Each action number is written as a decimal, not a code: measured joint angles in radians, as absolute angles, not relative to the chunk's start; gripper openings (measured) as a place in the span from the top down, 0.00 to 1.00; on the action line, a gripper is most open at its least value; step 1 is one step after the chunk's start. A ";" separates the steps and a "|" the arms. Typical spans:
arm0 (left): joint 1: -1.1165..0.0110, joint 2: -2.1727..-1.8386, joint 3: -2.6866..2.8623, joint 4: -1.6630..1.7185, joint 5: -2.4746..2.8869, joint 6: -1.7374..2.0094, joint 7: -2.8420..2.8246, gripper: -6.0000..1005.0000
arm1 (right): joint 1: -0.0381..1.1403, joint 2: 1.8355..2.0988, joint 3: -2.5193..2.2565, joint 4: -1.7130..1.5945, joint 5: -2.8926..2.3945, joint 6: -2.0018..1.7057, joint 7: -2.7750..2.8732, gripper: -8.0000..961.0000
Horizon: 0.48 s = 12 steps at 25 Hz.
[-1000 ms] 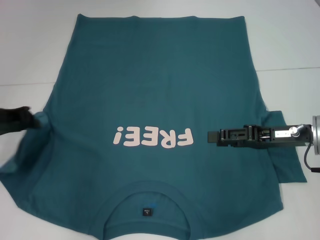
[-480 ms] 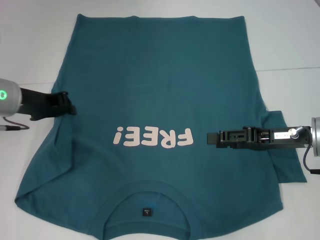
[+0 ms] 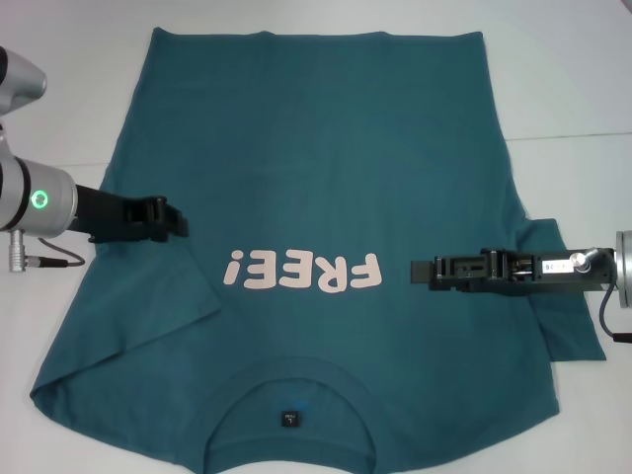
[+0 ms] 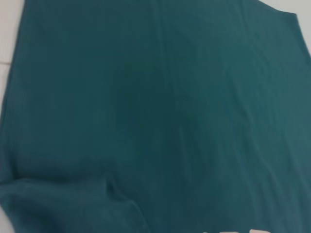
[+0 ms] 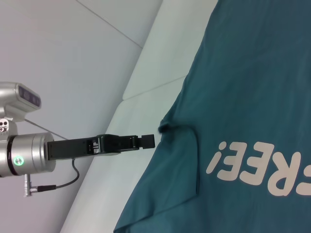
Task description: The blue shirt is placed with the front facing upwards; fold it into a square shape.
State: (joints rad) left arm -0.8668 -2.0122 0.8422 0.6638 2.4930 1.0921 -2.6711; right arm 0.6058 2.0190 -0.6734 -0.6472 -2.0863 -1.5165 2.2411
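Two pincers, one nearly closed, over blue shirt

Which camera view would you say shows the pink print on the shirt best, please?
The head view: the whole "FREE!" print is visible on the shirt. The right wrist view cuts off one end of the print; the left wrist view shows only slivers at its edge.

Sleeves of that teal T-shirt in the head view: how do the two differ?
The large teal-blue cotton T-shirt's left sleeve is folded inward, lying on the shirt's body; the right sleeve lies spread on the white table. The left claw is over the body beside the left sleeve, while the right claw's arm crosses above the right sleeve, stopping just short of the pink print. Both are short and the same teal.
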 joint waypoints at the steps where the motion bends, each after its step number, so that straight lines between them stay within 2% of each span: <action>1: -0.863 -2.015 0.844 0.676 2.489 1.097 -2.665 0.85 | 0.606 2.018 -0.673 -0.647 -2.086 -1.515 2.241 0.38; 4: -0.833 -2.023 0.837 0.739 2.480 1.121 -2.660 0.79 | 0.607 2.017 -0.673 -0.647 -2.086 -1.512 2.241 0.38; 12: -0.649 -2.017 0.673 0.870 2.321 1.344 -2.560 0.43 | 0.606 2.013 -0.678 -0.646 -2.086 -1.490 2.225 0.38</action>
State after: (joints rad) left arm -0.6494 -2.0170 0.6726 0.8699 2.3208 1.3440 -2.5599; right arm 0.6059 2.0127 -0.6783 -0.6458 -2.0861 -1.4899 2.2246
